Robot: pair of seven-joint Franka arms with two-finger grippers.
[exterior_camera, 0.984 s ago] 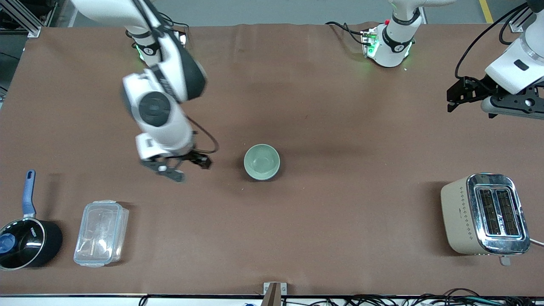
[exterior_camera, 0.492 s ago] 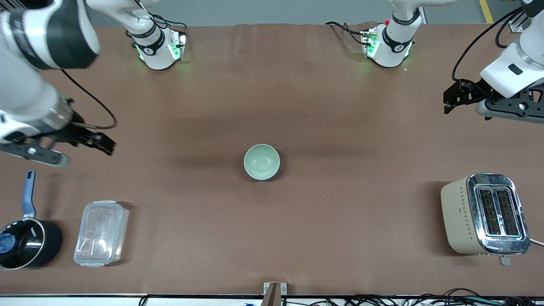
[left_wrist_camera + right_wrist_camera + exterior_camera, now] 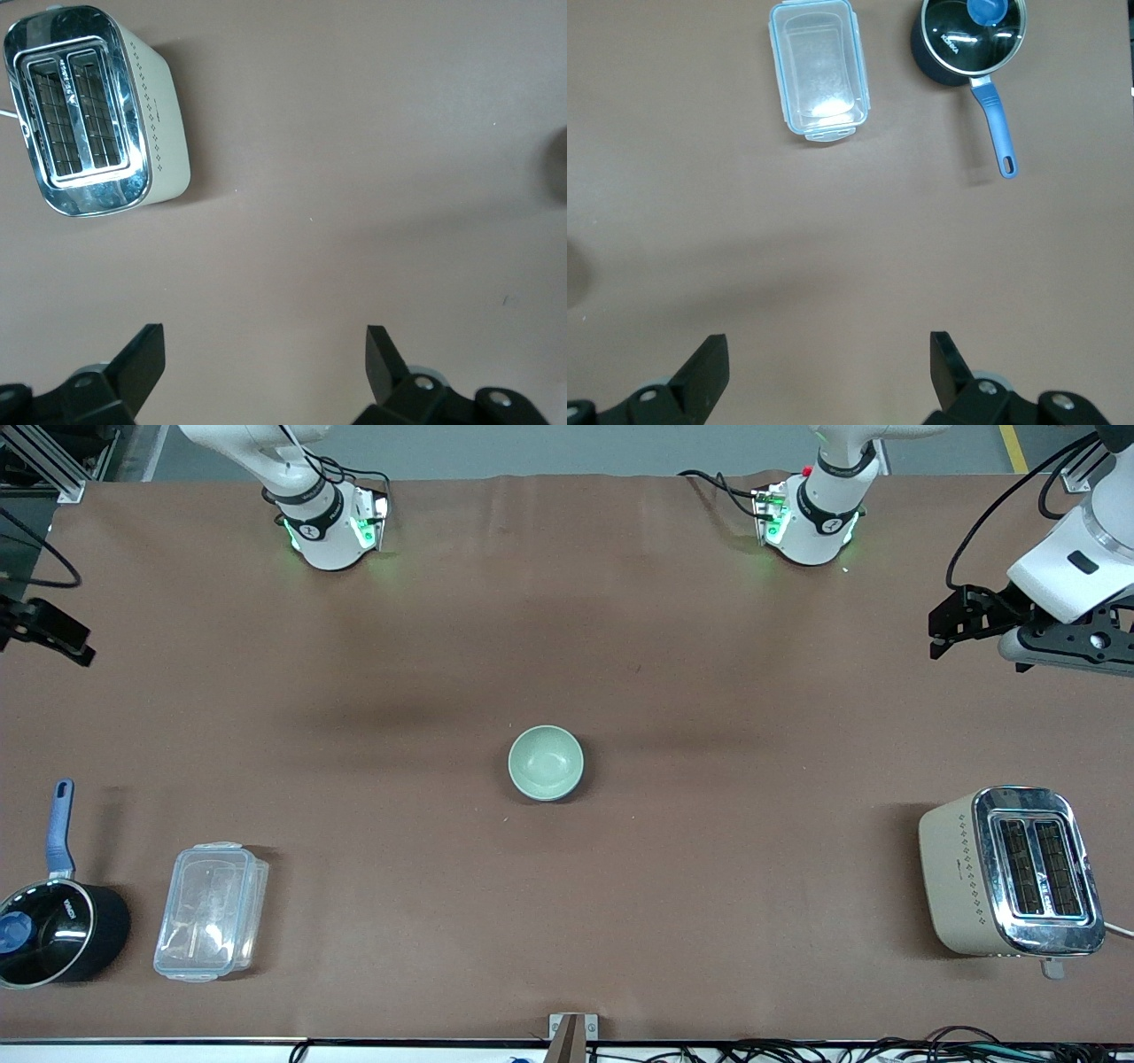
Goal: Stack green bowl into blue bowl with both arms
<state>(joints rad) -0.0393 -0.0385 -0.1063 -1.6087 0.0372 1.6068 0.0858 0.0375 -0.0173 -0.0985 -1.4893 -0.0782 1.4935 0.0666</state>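
– Green bowl [image 3: 546,762]?
– Mid-table, nested in blue bowl.
– Claws?
– Left gripper [image 3: 264,359] spread, empty, over the table's left-arm end; right gripper [image 3: 824,359] the same over the right-arm end.

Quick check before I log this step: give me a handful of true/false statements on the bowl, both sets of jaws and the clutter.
1. The green bowl sits nested in the blue bowl. True.
2. The right gripper holds the green bowl. False: jaws open, empty.
3. The left gripper has open jaws. True.
4. The toaster lies tipped over. False: upright, slots up.
5. The saucepan stands beside the clear container. True.
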